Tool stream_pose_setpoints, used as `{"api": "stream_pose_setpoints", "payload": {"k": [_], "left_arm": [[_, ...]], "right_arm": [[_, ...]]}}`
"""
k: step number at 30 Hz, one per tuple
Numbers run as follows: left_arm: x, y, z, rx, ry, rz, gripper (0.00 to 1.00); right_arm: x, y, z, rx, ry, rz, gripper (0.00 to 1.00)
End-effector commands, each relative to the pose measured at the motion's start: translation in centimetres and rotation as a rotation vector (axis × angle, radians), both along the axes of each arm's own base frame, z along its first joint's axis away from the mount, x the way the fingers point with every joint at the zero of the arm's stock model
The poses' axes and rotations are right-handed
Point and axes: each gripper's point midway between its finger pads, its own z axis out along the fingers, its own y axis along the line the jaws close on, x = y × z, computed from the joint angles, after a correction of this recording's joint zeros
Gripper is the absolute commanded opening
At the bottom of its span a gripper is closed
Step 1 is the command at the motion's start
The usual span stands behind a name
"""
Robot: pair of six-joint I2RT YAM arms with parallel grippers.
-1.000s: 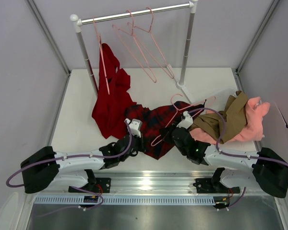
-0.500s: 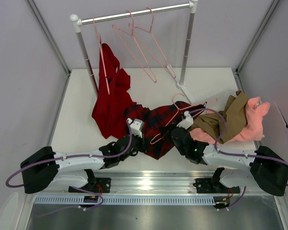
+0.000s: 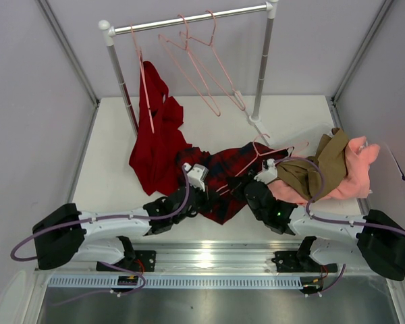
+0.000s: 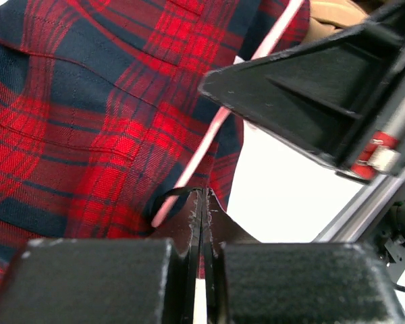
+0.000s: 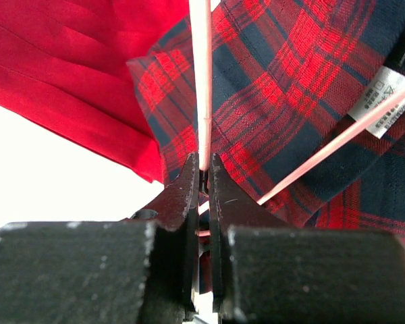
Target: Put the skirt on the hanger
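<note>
Right wrist view: pinching the thin hanger [image 5: 201,81] bar tight with the right gripper [image 5: 204,169]. Pinching the skirt [image 4: 88,101] loop tight with the left gripper [image 4: 202,199], on the table [image 3: 283,115] just in front of the rack [image 3: 162,23]. Hold both pinches firm; slide the bar slowly through the held loop.

you have a white table [image 3: 108,169] in front of you. pale grey walls [image 3: 27,101] stand on three sides. a silver clothes rail [image 3: 189,19] stands at the back. a shiny metal strip [image 3: 209,256] runs along the near edge.
</note>
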Motion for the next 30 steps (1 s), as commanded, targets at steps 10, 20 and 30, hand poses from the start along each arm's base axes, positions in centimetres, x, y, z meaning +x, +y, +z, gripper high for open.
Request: {"api": "stream_pose_setpoints", "payload": {"k": [10,20,30], "left_arm": [[0.7,-2.5,4.9,-0.119,-0.072,-0.032,0.0],[1.3,-2.6,7.7,-0.064,-0.172,-0.055,0.0],[1.5,-4.1,7.9,-0.038,-0.183,-0.097,0.0]], "right_arm": [[0.0,-2.3,2.1,0.164,-0.008,-0.103,0.0],[-0.6,-1.3,3.6,0.245,-0.018,-0.051,0.0],[-0.4,-2.6,5.4,0.304,-0.054,-0.107,0.0]]}}
